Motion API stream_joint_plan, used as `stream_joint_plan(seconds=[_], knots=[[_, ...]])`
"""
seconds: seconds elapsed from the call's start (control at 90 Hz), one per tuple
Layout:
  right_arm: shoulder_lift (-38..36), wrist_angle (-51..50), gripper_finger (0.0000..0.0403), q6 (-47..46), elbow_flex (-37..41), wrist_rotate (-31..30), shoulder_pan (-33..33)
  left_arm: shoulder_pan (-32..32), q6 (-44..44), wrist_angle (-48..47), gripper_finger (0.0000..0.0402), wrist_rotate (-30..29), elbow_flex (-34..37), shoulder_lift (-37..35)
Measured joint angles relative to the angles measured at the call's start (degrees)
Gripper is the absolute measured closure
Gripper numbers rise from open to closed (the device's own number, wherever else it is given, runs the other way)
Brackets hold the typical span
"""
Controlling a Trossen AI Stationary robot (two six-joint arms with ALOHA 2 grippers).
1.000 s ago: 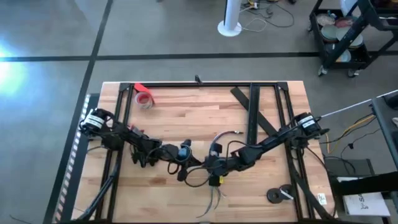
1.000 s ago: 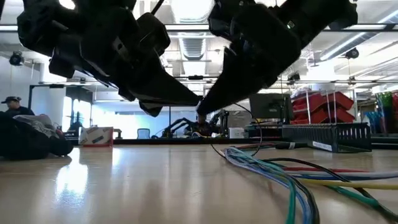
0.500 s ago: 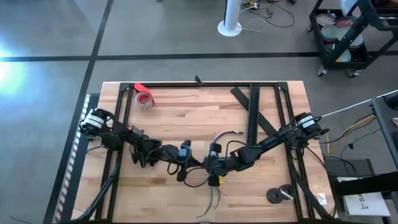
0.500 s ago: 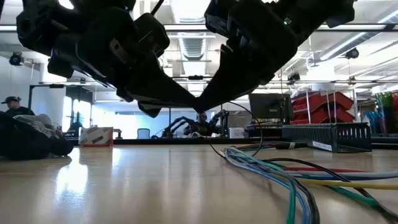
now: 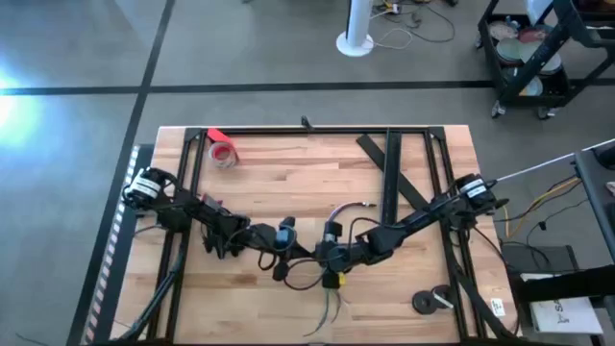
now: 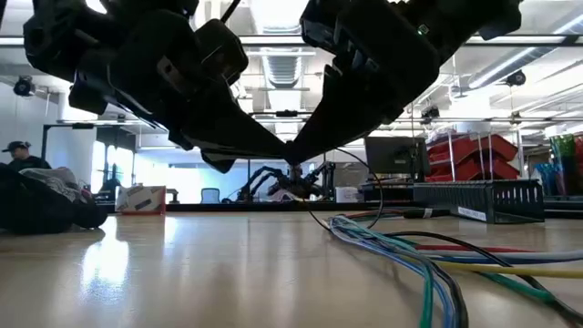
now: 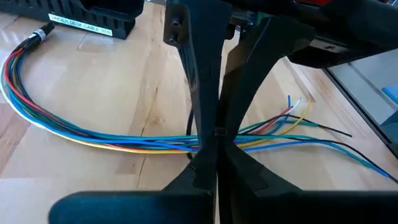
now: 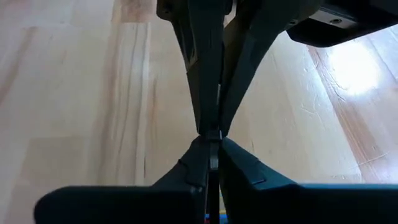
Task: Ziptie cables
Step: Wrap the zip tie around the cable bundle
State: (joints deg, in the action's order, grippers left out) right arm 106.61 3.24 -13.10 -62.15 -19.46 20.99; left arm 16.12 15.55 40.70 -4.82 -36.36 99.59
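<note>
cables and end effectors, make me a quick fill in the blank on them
The left end effector and the right end effector meet tip to ____.
The bundle of thin multicoloured cables lies on a table made of ____.
The red tape roll sits on the ____ arm's side.
Missing: tip; wood; left

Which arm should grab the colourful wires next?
Probably the right. The left gripper and right gripper meet tip to tip, fingers shut, above the table; the cables lie mostly on the right arm's side.
</note>
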Motion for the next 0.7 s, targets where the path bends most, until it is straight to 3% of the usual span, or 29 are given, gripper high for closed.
stream_joint_plan(seconds=[0.278, 0.7], knots=[[0.0, 0.0, 0.0336, -0.3, -0.4, 0.2, 0.0, 0.0, 0.0, 0.0, 0.0401, -0.1, 0.0, 0.0], [0.0, -0.4, 0.0397, -0.7, -0.8, 0.0, 0.0, 0.0, 0.0, -0.2, 0.0401, 0.8, 0.0, 0.0]])
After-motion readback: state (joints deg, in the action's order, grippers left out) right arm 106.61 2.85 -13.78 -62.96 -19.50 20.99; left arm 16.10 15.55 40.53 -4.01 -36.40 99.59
